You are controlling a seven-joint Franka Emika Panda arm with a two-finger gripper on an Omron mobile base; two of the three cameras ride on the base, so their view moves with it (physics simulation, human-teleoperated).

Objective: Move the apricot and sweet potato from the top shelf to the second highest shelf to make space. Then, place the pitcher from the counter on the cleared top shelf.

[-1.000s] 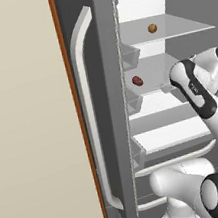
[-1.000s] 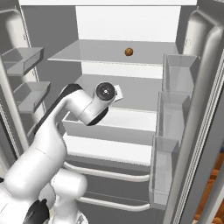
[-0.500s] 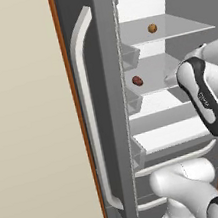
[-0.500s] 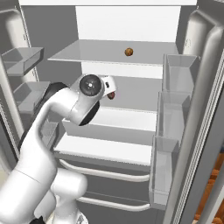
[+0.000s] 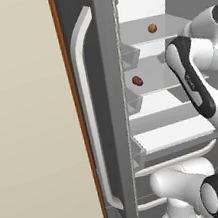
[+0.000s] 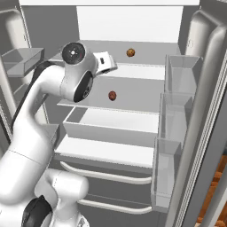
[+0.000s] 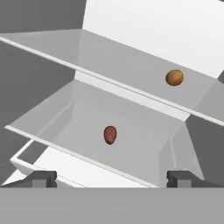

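Observation:
The apricot [image 6: 130,52] [image 7: 174,78], a small orange ball, lies towards the right of the top shelf [image 6: 150,56] [image 7: 87,48]. One level down, the dark red-brown sweet potato [image 6: 112,95] [image 7: 110,134] rests on the second highest shelf [image 6: 137,95] [image 7: 144,140]; both foods also show past the door edge, the apricot [image 5: 152,27] above the sweet potato [image 5: 137,80]. My gripper [image 7: 111,178] is open and holds nothing, hanging in front of the shelves, left of and nearer than the apricot, about level with the top shelf. The pitcher and the counter are out of view.
Grey door bins [image 6: 178,80] stack down the right fridge door, and more bins [image 6: 22,60] line the left door. A drawer [image 6: 111,128] sits under the second shelf. The left door with its long white handle [image 5: 93,108] stands beside the arm.
The arm has lifted and drawn back to the left, away from the second highest shelf up to top-shelf height. The sweet potato and apricot have not moved.

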